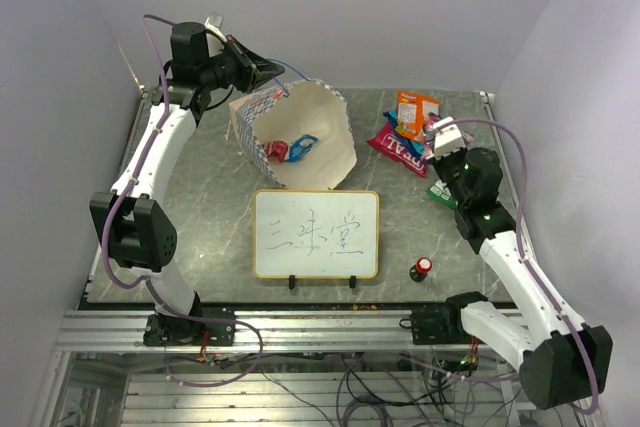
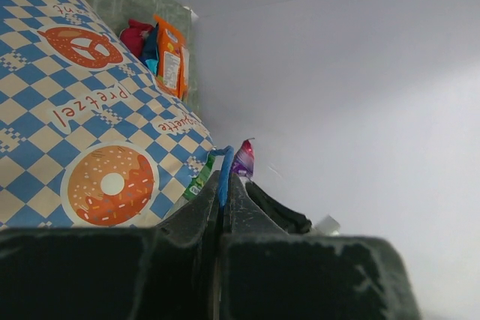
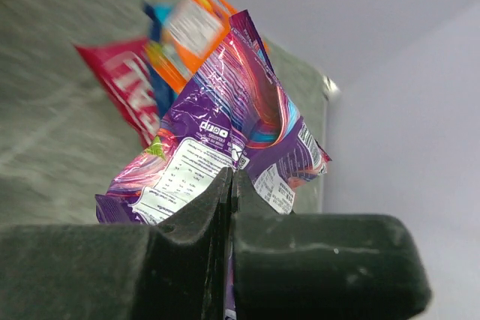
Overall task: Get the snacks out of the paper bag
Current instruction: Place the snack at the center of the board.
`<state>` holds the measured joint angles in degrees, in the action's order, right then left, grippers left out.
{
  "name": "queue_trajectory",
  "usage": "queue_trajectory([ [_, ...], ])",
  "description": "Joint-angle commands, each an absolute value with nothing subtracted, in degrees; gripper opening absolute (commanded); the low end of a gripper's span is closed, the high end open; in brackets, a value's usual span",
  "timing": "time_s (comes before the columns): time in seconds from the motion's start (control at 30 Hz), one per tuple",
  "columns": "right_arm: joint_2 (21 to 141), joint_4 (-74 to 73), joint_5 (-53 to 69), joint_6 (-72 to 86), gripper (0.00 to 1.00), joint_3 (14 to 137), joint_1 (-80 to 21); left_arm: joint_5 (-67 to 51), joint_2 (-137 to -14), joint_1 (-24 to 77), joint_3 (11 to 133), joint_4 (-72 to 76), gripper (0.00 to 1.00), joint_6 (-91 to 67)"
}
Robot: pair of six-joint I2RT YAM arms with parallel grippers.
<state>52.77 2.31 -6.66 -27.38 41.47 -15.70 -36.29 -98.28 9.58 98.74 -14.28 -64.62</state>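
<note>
The tan paper bag [image 1: 300, 132] is tipped with its mouth facing up and forward. A red packet and a blue packet [image 1: 291, 150] lie inside it. My left gripper [image 1: 270, 73] is shut on the bag's thin blue cord handle [image 2: 223, 174], beside the checkered side [image 2: 90, 110]. My right gripper [image 1: 432, 147] is shut on a purple-blue packet [image 3: 225, 129] at the back right. It is next to the orange packet [image 1: 417, 111], the red packet [image 1: 398, 146] and a green one [image 1: 441, 193] lying on the table.
A framed whiteboard [image 1: 316, 234] stands in front of the bag. A small red-capped black knob [image 1: 422, 267] sits to its right. White walls close in the back and both sides. The table's metal rail runs along the near edge [image 1: 320, 327].
</note>
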Motion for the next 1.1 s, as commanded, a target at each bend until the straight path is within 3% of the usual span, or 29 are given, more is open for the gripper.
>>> queue_trajectory([
  [0.0,54.77,4.11,-9.49,-30.78,0.0,39.54,-7.18,-37.9,-97.96,9.22,100.72,-14.93,0.07,-63.67],
  [0.23,63.08,9.74,-6.34,-35.54,0.0,37.15,1.81,-39.41,-98.0,9.23,99.23,-13.65,0.07,-64.31],
  [0.8,72.6,22.61,-4.81,-30.53,0.0,24.67,2.33,-40.61,-98.44,9.27,99.08,-11.59,0.07,-65.37],
  [1.07,72.45,18.29,-7.81,-28.11,0.0,28.72,2.21,-41.65,-97.67,10.82,96.5,-8.83,0.07,-66.69],
])
